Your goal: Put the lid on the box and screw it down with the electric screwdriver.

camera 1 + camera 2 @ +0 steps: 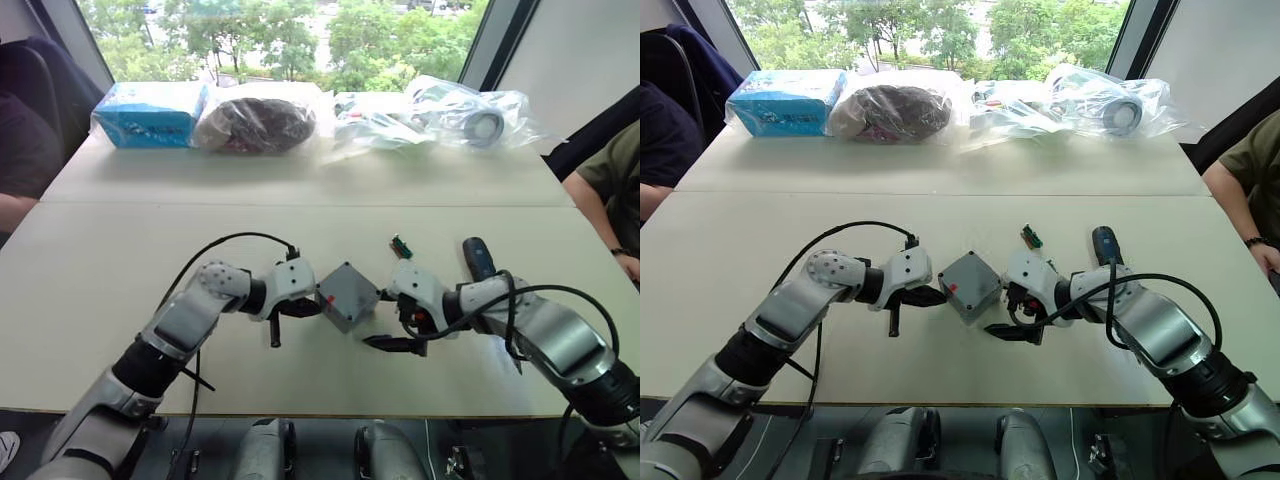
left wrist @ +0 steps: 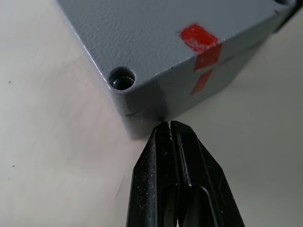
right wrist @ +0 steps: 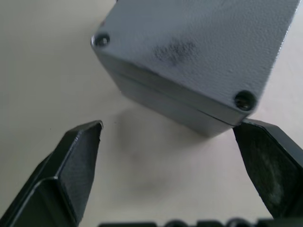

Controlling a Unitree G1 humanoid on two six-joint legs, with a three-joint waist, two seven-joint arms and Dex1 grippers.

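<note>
Box cut off by the frame edge in the left wrist view, only two corners with screw holes and a red mark in frame; holes too dark to tell if screws sit in them. Right wrist view also crops the box, and one finger of the right gripper runs off the edge. Lid seam visible, far corners out of frame. Electric screwdriver mostly hidden behind the right arm, bit not visible. Small green item near it too small to identify. Contents of plastic bags at the table's far end unclear. Person cut off at the right edge.
</note>
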